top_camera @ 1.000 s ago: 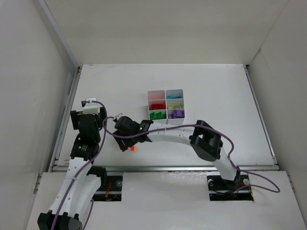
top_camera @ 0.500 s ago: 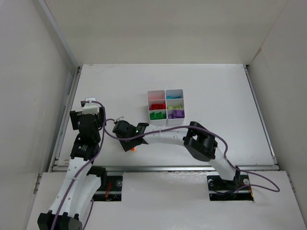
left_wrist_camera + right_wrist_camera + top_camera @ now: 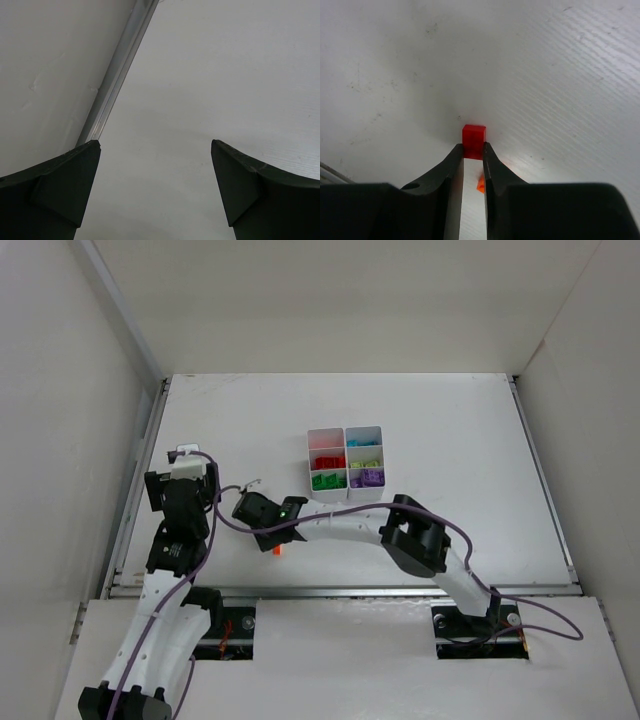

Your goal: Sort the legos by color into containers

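At the desk's (image 3: 545, 75) near left, the right gripper (image 3: 473, 152) pinches a red lego (image 3: 473, 141) (an orange bit (image 3: 481, 185) lies close by). The left gripper (image 3: 155, 150) hangs spread wide.

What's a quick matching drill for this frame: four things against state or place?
Things:
1. left hand
2. right hand
3. orange lego
4. tray

States/places:
A. holds legos sorted by colour
B. open, holding nothing
C. loose on the table, beside the right hand
D. shut on the red lego

Pairs: 1-B, 2-D, 3-C, 4-A
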`<state>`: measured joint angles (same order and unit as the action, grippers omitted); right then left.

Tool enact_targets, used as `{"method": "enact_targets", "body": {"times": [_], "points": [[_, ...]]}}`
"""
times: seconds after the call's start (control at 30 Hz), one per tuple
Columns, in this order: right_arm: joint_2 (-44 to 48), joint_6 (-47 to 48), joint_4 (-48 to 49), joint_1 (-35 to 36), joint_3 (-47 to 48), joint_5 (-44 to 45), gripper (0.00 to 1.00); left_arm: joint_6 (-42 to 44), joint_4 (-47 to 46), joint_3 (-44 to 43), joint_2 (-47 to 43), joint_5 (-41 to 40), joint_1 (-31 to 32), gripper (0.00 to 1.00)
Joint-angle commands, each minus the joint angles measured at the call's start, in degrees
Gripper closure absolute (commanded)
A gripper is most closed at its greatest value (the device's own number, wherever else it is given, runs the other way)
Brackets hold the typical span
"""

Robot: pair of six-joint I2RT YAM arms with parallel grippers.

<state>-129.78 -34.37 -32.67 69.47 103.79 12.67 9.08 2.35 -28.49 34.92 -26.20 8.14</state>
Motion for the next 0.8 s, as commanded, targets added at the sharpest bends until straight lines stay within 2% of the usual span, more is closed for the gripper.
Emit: {"method": "enact_targets", "body": {"times": [0.0,0.37,0.53,0.77], "points": [[4.8,-0.4,-0.8,0.6,0.3,5.7,1.0,-0.4,-3.4,0.2,-1.4,0.3,-0.1,0.09],[17.9,-1.5,-2.7,-7.0,-3.0,16.9,1.0,-0.4,-3.4,0.2,-1.4,-0.3,-0.1,0.09],[19.1,-1.5,-3.5,-11.6,-5.0,18.1,1.0,-0.4,-3.4,0.2,-1.4,-0.3,-0.1,0.09],[18.1,-0.9,-2.8,-14.5,-5.0,18.1,1.0,-0.4,-3.4,0.2,-0.9,-0.3,-0.1,0.09]]}}
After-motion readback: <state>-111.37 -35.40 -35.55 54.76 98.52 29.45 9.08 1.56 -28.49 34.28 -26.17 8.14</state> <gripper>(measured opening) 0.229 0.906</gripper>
